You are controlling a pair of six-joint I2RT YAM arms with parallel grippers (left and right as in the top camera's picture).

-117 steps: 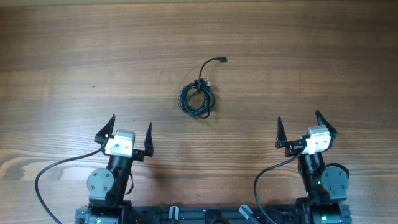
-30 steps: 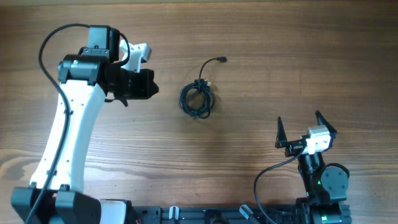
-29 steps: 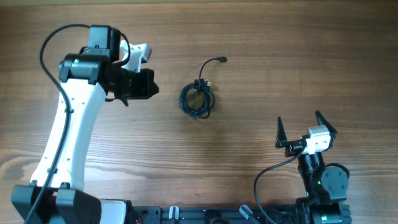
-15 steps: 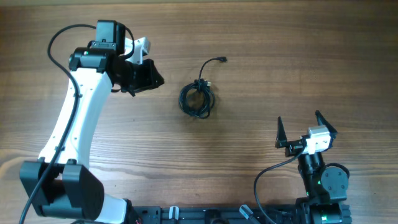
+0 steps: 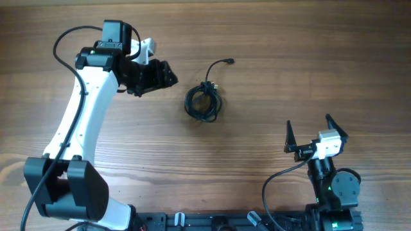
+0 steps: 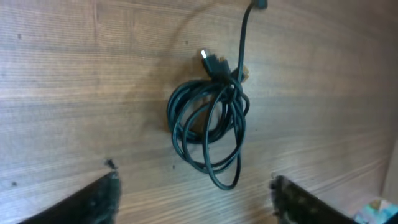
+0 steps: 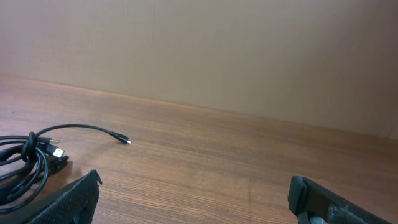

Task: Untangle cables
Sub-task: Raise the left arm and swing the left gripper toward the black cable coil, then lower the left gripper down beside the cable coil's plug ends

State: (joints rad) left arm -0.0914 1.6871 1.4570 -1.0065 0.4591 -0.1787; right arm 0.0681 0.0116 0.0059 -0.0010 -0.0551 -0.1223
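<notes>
The cables (image 5: 203,102) lie as one small black coil on the wooden table, with a loose tail curving up to a plug (image 5: 230,61). My left gripper (image 5: 169,76) hovers just left of the coil, open and empty. In the left wrist view the coil (image 6: 208,134) lies ahead of the spread gripper (image 6: 194,182), its lowest loop reaching down between the fingertips, and a silver-tipped plug (image 6: 208,59) sticks out at the top. My right gripper (image 5: 308,122) rests open at the near right, far from the coil. The right wrist view shows this gripper (image 7: 196,179) and the coil (image 7: 25,165) at the left edge.
Thick black arm cables (image 5: 45,186) loop near the left base, and another (image 5: 270,186) near the right base. A plain beige wall (image 7: 199,56) stands behind the far table edge. Bare wood (image 5: 289,77) surrounds the coil.
My left arm has swung right, closer to the coil, and its jaws have shut and opened again. The right arm and the coil have not moved.
</notes>
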